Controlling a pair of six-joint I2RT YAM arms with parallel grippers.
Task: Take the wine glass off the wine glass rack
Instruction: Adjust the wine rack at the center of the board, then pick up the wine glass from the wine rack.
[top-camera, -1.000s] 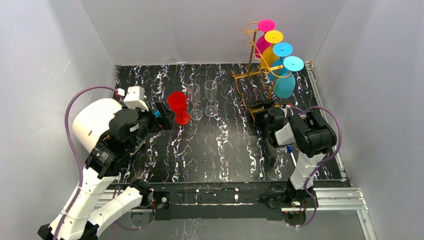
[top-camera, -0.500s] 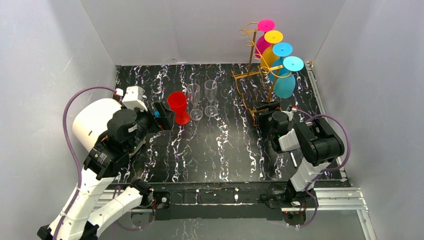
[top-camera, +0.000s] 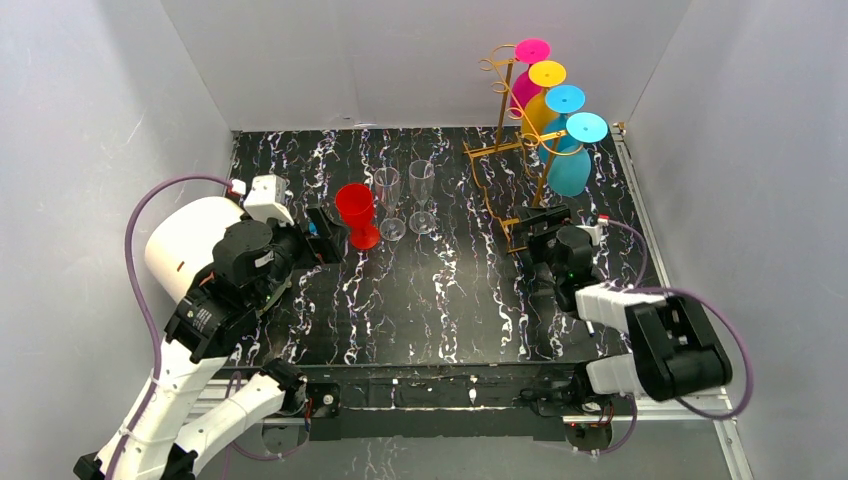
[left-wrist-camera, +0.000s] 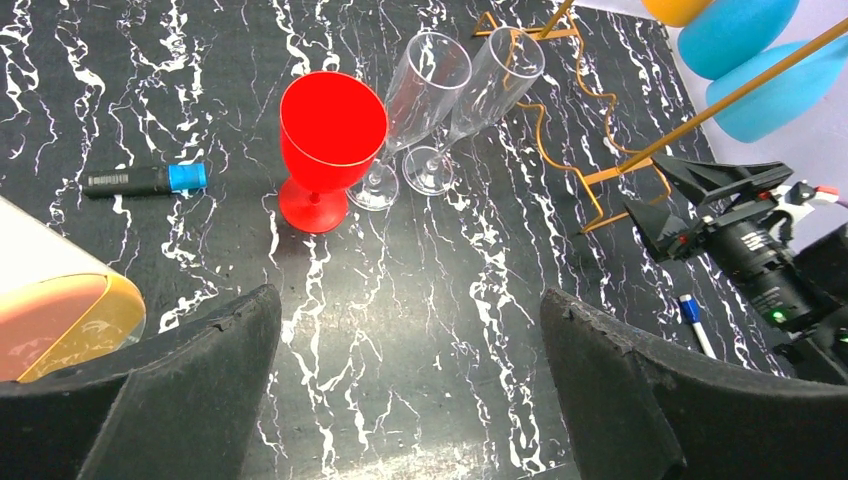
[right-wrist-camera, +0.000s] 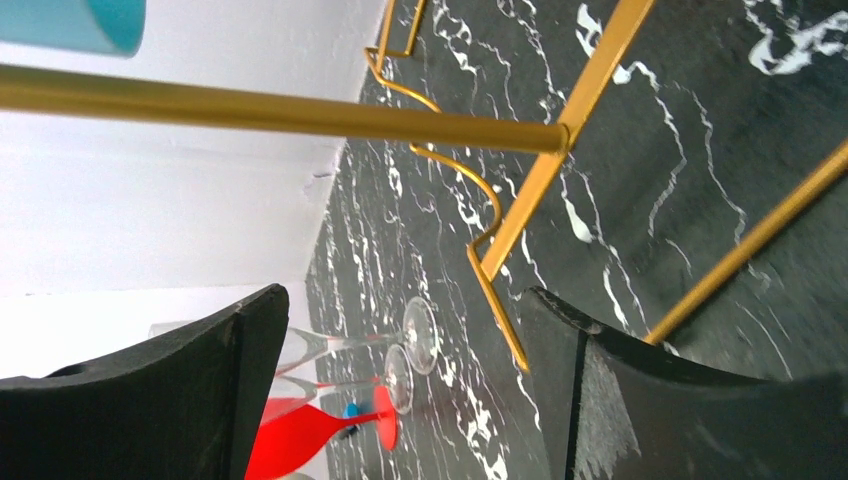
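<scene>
The gold wine glass rack (top-camera: 505, 110) stands at the back right, and several coloured wine glasses hang upside down from its hooks. The nearest is a cyan wine glass (top-camera: 572, 165), whose bowl shows at the top edge of the right wrist view (right-wrist-camera: 70, 20). My right gripper (top-camera: 535, 220) is open low down at the near corner of the rack's wire base (right-wrist-camera: 495, 255), with nothing between its fingers (right-wrist-camera: 405, 390). My left gripper (top-camera: 328, 232) is open and empty (left-wrist-camera: 410, 370), just left of a red goblet (top-camera: 355, 212).
Two clear flutes (top-camera: 388, 200) (top-camera: 422, 195) stand beside the red goblet (left-wrist-camera: 332, 130). A dark marker with a blue cap (left-wrist-camera: 145, 180) lies to the left. A blue-tipped pen (top-camera: 585, 312) lies by my right arm. A large white cylinder (top-camera: 190, 240) sits at the left.
My right arm's elbow has swung down and to the right, toward the near edge, while its gripper stayed by the rack base. The left arm has not moved.
</scene>
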